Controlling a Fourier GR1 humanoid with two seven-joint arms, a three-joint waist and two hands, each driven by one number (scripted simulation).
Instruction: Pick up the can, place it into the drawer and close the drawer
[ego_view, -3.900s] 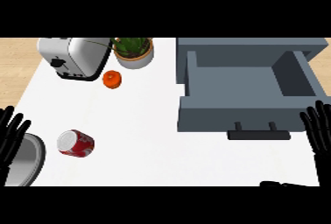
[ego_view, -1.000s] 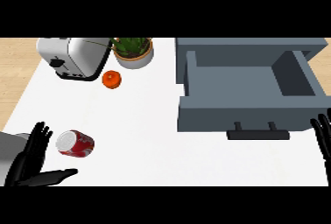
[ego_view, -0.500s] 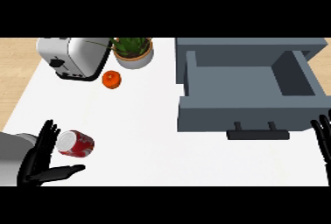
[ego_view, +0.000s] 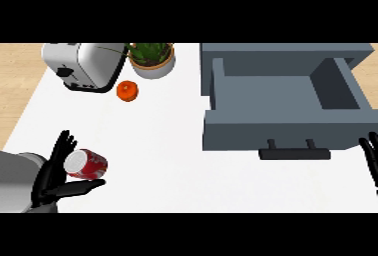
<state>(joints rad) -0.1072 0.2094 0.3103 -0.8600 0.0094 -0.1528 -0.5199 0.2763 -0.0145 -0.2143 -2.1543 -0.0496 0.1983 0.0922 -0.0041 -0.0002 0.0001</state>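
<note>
While the can (ego_view: 87, 164) stands upright, the left hand (ego_view: 52, 181) is spread just at its left, thumb stretched below it. The right hand (ego_view: 369, 156) rests open beside the drawer (ego_view: 280, 132).

The right hand (ego_view: 368, 154) is showing only its fingers at the right edge; the rest is being cut off. At lower left, the can (ego_view: 87, 165) is covering part of the left hand (ego_view: 50, 179), whose forearm (ego_view: 16, 181) is running out of the corner. The plant (ego_view: 151, 56) is being cropped at the top.
</note>
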